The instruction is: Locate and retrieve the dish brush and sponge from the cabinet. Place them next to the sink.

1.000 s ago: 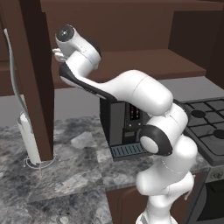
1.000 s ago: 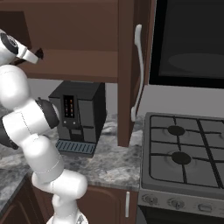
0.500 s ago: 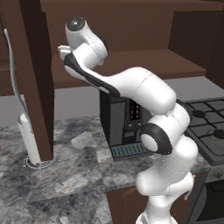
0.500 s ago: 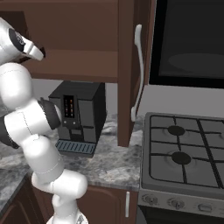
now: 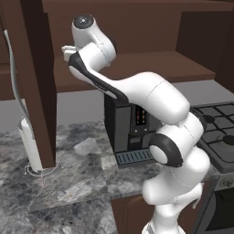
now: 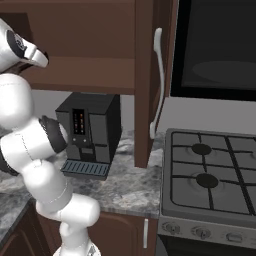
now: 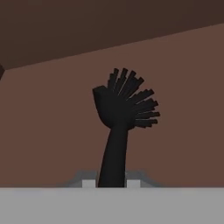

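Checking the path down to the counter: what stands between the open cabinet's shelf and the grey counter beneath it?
A black coffee machine stands under the cabinet shelf on the counter, seen in both base views.

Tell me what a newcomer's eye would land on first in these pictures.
The big white arm first, curling up from the counter into the open cabinet. Then, in the hand view, the black dish brush, its handle clamped in the shut gripper and its bristly head standing over the brown shelf. Below the cabinet, a black coffee machine sits on the marbled counter beside the stove.
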You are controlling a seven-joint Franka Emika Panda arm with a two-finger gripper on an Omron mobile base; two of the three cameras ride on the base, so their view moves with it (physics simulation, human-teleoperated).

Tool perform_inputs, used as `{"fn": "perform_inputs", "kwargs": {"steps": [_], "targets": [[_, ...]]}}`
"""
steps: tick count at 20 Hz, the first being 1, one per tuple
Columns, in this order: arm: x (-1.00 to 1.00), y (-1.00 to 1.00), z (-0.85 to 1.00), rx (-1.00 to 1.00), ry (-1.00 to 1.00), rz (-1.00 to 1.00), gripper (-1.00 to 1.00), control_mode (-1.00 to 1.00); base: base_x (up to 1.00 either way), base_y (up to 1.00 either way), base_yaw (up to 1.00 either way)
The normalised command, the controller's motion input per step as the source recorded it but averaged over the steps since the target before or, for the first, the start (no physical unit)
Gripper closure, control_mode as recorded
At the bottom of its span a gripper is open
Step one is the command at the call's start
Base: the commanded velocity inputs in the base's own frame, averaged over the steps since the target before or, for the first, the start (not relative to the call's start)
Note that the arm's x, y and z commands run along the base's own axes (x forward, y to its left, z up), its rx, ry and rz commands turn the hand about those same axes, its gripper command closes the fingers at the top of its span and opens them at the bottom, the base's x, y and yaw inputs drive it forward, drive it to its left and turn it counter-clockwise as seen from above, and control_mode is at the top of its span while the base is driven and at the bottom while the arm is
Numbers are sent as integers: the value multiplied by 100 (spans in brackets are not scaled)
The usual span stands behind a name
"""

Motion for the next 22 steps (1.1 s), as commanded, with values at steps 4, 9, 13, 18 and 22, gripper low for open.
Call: {"fn": "perform_inputs", "kwargs": {"steps": [4, 9, 13, 18, 22], "targets": [[-58, -6, 0, 0, -1, 7, 100, -100, 0, 0, 0], [-81, -8, 0, 0, 0, 7, 100, -100, 0, 0, 0], [-99, -24, 0, 1, 0, 3, 100, -100, 0, 0, 0], [-100, -35, 0, 0, 0, 10, 100, -100, 0, 0, 0], [-100, -39, -8, 0, 2, 9, 100, -100, 0, 0, 0]]}}
